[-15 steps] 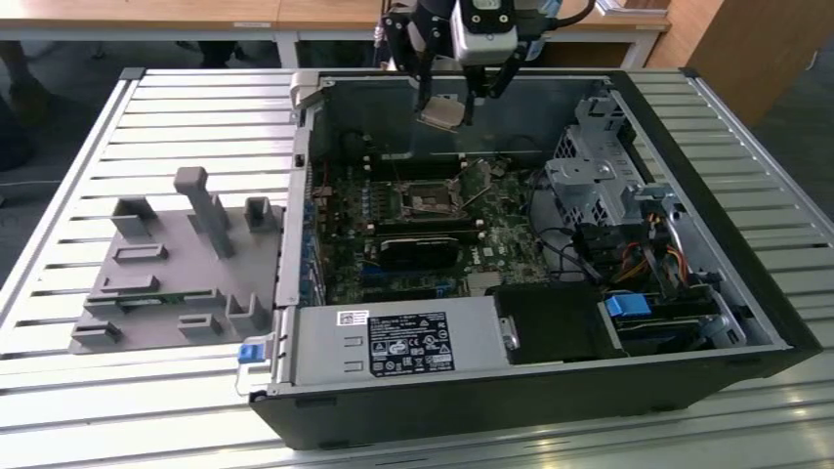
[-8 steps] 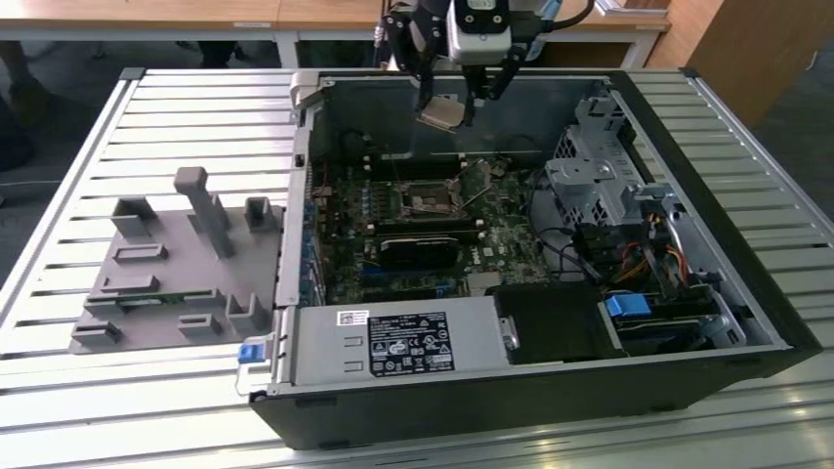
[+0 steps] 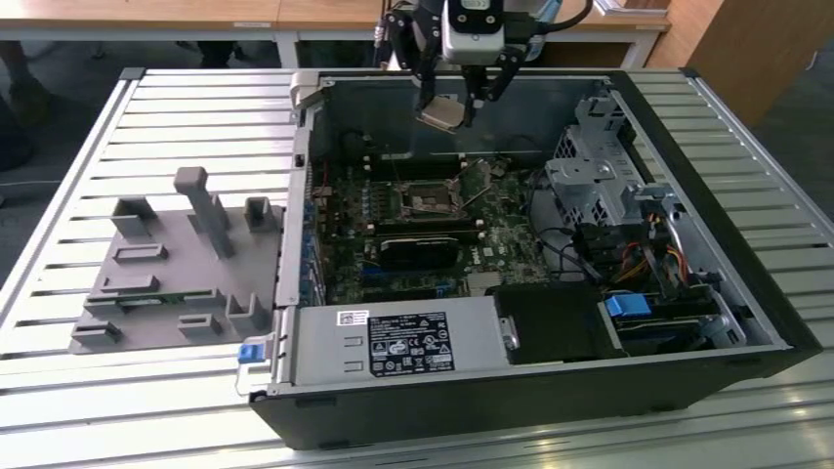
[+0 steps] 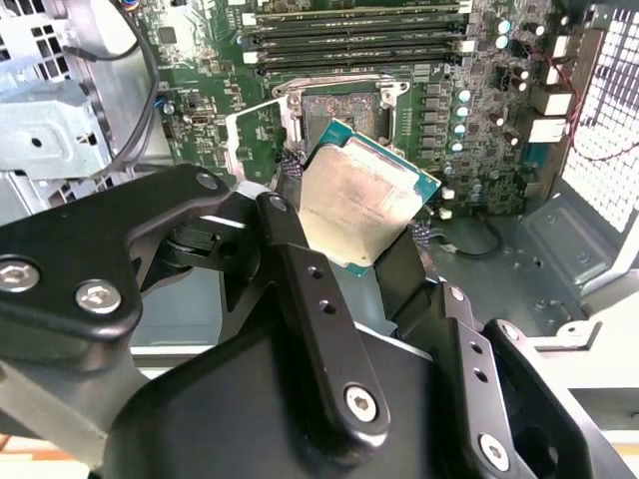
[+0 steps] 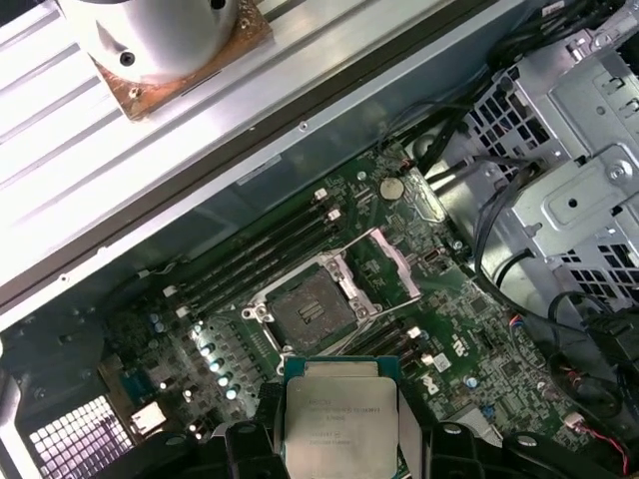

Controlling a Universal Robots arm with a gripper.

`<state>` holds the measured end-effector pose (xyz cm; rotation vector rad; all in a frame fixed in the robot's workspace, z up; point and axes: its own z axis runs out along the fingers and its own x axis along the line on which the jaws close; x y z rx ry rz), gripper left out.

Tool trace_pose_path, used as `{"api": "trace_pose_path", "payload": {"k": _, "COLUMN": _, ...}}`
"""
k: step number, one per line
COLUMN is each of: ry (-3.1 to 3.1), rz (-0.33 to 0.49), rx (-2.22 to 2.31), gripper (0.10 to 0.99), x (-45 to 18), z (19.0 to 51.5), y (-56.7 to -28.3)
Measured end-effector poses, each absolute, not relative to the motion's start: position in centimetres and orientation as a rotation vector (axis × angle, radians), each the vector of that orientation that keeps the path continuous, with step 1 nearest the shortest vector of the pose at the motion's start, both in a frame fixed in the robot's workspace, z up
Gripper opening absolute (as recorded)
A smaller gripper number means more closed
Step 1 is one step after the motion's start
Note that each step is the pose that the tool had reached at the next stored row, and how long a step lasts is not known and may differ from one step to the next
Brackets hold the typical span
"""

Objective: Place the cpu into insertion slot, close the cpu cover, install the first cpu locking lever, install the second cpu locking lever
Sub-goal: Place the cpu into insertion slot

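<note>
My gripper point(image 3: 451, 101) hangs over the open computer case, above its back wall, shut on the cpu point(image 3: 440, 114). Both wrist views show the chip's pale metal top point(image 4: 361, 203) point(image 5: 339, 424) pinched by its edges between the black fingers point(image 4: 300, 269). Below it on the green board lies the insertion slot point(image 3: 427, 200) point(image 5: 310, 305) point(image 4: 344, 112), a dark square socket with nothing in it. The cpu cover point(image 5: 389, 261) point(image 4: 250, 135) stands swung open at one side of the socket. The chip is well clear of the socket, tilted in the exterior view.
A black graphics card point(image 3: 420, 250) sits in front of the socket, memory slots point(image 5: 262, 261) behind it. A drive cage point(image 3: 597, 178) with cables fills the case's right in the exterior view, the power supply point(image 3: 391, 344) the front. A grey fixture point(image 3: 170, 264) lies on the slatted table point(image 3: 195, 107).
</note>
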<state>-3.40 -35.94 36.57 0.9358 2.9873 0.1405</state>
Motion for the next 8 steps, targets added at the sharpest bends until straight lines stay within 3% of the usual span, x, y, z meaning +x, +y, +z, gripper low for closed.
{"api": "trace_pose_path", "payload": {"k": 8, "ry": 2.956, "rz": 0.14, "rx": 1.023, "gripper": 0.541, "x": -3.4, "z": 36.55, "y": -35.94}}
